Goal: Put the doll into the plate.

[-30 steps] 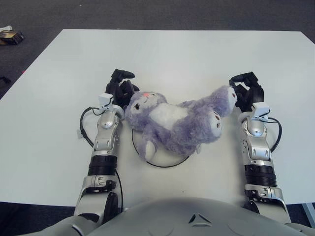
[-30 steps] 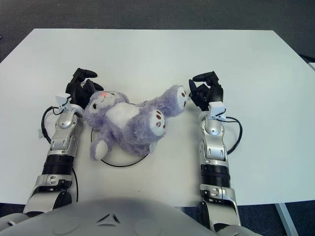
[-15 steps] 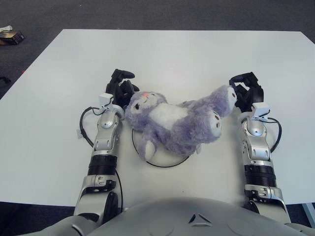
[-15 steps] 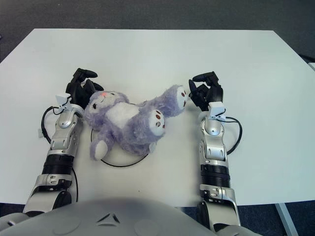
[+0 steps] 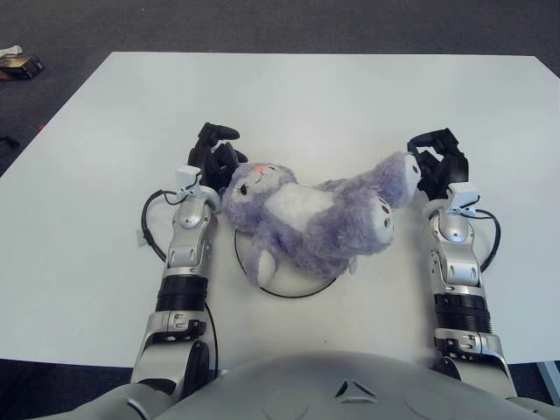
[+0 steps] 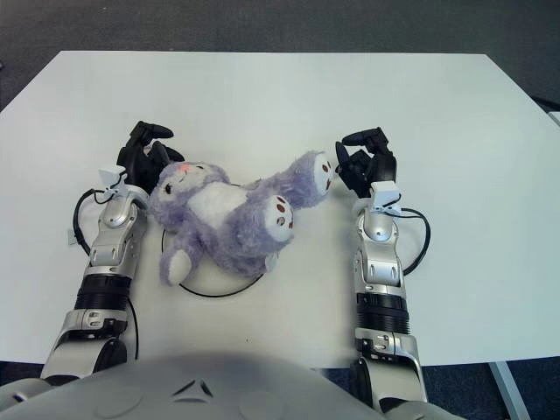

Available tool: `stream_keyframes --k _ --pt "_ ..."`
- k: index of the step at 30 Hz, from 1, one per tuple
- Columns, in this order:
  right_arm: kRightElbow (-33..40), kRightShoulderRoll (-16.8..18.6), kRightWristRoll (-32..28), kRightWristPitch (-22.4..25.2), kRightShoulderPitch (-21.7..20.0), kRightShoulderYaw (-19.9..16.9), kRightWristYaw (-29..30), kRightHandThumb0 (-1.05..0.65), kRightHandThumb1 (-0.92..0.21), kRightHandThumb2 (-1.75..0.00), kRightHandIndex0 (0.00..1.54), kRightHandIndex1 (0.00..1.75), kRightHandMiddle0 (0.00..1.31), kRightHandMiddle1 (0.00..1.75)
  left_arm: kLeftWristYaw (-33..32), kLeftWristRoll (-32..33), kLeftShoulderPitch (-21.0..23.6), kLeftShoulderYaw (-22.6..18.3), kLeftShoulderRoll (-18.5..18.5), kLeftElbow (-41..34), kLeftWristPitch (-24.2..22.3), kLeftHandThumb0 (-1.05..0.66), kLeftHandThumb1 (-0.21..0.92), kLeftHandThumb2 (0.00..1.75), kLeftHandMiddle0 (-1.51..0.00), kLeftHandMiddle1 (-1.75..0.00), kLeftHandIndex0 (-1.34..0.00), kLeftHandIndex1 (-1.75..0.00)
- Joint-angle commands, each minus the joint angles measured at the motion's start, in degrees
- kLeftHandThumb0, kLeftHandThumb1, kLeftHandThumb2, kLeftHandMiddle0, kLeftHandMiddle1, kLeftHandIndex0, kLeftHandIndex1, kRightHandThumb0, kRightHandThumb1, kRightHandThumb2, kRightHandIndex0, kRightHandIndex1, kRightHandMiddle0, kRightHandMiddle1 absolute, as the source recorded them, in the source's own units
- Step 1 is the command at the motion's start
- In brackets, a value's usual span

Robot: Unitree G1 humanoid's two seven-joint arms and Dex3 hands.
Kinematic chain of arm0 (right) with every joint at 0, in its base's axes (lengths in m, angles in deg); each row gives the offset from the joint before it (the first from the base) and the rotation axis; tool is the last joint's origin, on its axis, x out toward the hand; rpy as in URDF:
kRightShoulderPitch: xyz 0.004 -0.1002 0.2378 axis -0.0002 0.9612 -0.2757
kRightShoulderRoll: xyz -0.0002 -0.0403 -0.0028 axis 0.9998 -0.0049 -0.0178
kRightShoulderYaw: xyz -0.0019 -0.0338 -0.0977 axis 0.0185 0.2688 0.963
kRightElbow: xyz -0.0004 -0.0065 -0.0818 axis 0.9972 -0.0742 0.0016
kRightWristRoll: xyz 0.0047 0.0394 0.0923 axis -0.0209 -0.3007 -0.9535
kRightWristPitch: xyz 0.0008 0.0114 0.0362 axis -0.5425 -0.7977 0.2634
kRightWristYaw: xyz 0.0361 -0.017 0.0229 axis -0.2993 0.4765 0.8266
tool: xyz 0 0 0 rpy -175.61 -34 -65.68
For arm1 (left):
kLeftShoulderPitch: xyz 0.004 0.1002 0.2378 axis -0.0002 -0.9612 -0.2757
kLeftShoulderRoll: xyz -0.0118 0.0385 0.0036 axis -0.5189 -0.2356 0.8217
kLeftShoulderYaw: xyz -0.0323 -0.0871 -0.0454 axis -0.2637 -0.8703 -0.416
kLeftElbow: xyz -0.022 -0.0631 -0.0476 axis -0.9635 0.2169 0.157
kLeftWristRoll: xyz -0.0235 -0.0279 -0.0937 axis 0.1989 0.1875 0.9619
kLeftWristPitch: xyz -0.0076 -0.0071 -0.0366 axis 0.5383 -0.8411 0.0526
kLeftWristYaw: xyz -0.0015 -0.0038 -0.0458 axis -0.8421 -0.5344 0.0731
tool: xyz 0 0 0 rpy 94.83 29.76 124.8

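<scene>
i see the doll (image 5: 311,223), a purple plush with a white belly and pink nose, lying on its back across the plate (image 5: 289,290); its torso covers most of the plate, so only the near rim shows as a thin dark ring. its head points toward my left and its feet stick up and out toward my right, past the rim. my left hand (image 5: 213,157) sits just behind the doll's head, dark fingers curled against the fur there; i can't tell whether they actually grip it. my right hand (image 5: 439,164) is right beside the raised foot, fingers curled close to it, contact unclear. everything sits on the white tabletop (image 5: 332,96), with dark floor beyond its edges.
</scene>
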Motion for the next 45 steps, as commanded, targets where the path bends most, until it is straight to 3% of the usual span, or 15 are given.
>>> stream_keyframes --k 1,18,38,42,45 --pt "0.15 0.73 -0.25 -0.06 0.93 -0.24 0.23 -0.36 -0.92 -0.31 0.76 1.65 0.42 1.52 0.31 -0.36 -1.61 0.48 -0.14 1.22 -1.6 -0.01 0.42 1.21 -0.56 -1.73 -0.3 -1.75" --pt "0.26 1.23 -0.16 -0.07 1.17 0.07 0.37 -0.36 -0.92 -0.31 0.77 1.65 0.43 1.51 0.51 0.73 -1.83 -0.03 0.33 0.58 -0.75 -0.01 0.43 1.2 -0.56 -1.73 -0.29 -1.75" --pt "0.08 2.82 -0.22 -0.27 1.18 0.38 1.55 -0.36 -0.92 -0.31 0.77 1.64 0.42 1.52 0.27 -0.32 -1.92 0.06 0.71 2.86 6.69 -0.01 0.4 1.23 -0.57 -1.75 -0.31 -1.73" --pt "-0.23 3.4 -0.39 -0.66 1.11 0.19 2.37 -0.36 -0.81 -0.58 0.79 1.68 0.35 1.66 0.31 -0.35 -1.85 0.08 0.69 3.38 7.52 -0.01 0.4 1.23 -0.57 -1.75 -0.31 -1.73" --pt "-0.87 3.84 -0.35 -0.98 0.93 0.12 3.18 -0.37 -0.78 -0.66 0.79 1.7 0.33 1.7 0.49 -0.31 -1.79 0.11 0.67 3.83 8.35 -0.01 0.4 1.23 -0.58 -1.75 -0.32 -1.72"
